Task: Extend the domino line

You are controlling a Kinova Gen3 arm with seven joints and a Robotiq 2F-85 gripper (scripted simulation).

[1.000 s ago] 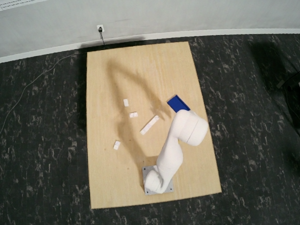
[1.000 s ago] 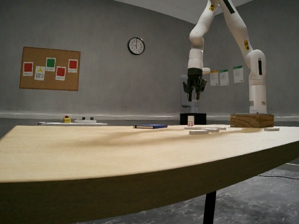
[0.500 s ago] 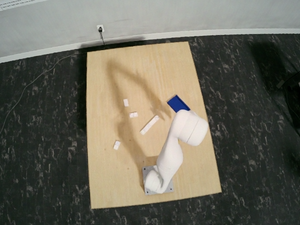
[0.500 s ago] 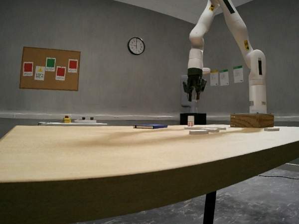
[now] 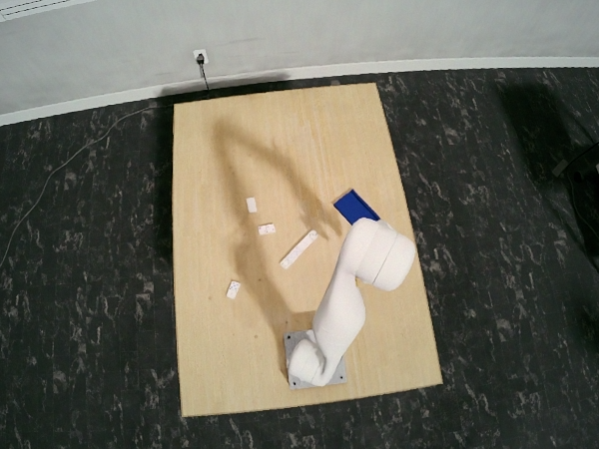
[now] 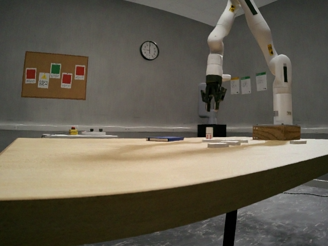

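Note:
My gripper (image 6: pixel 212 109) hangs well above the table, fingers partly open with nothing between them. In the top view it is hidden under my arm (image 5: pixel 371 254). Straight below it a white domino (image 6: pixel 209 132) stands upright on its end, showing red pips; I cannot find it in the top view. The line of dominoes (image 5: pixel 299 249) lies flat and diagonal near the table's middle, and also shows in the side view (image 6: pixel 225 141). A plain white domino (image 5: pixel 251 205) lies flat. Two loose dominoes lie with pips showing: one (image 5: pixel 267 228) near the line, one (image 5: pixel 233 289) nearer the table's left edge.
A flat blue object (image 5: pixel 355 207) lies by the right table edge, partly under my arm; it also shows in the side view (image 6: pixel 164 139). My base (image 5: pixel 314 359) stands at the near end of the table.

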